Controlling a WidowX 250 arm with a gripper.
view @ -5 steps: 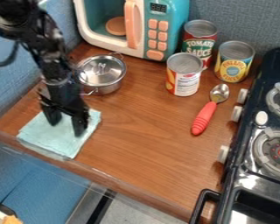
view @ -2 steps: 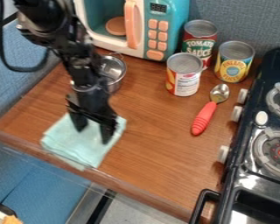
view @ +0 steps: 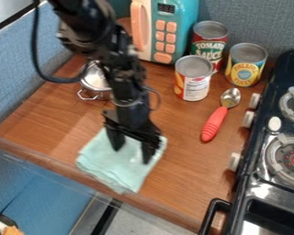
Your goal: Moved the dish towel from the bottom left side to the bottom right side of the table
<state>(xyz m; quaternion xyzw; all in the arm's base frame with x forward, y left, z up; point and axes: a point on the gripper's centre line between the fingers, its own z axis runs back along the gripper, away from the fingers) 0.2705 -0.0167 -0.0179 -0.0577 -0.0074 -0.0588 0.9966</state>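
The black gripper (view: 132,155) hangs over the lower middle of the wooden table, its two fingers spread apart, with both fingertips down on the light teal dish towel (view: 117,170). The towel lies flat and slightly skewed near the table's front edge, a little left of centre. Part of its upper side is hidden behind the gripper.
A metal pot (view: 95,82) stands behind the arm at the left. A red-handled spoon (view: 214,124) lies to the right, with several cans, one a pineapple can (view: 245,65), behind it. A toy microwave (view: 174,27) is at the back, a stove (view: 278,137) at the right.
The gripper has moved right and somewhat toward the front edge, and the towel has slid along under its fingertips. The fingers have stayed spread.
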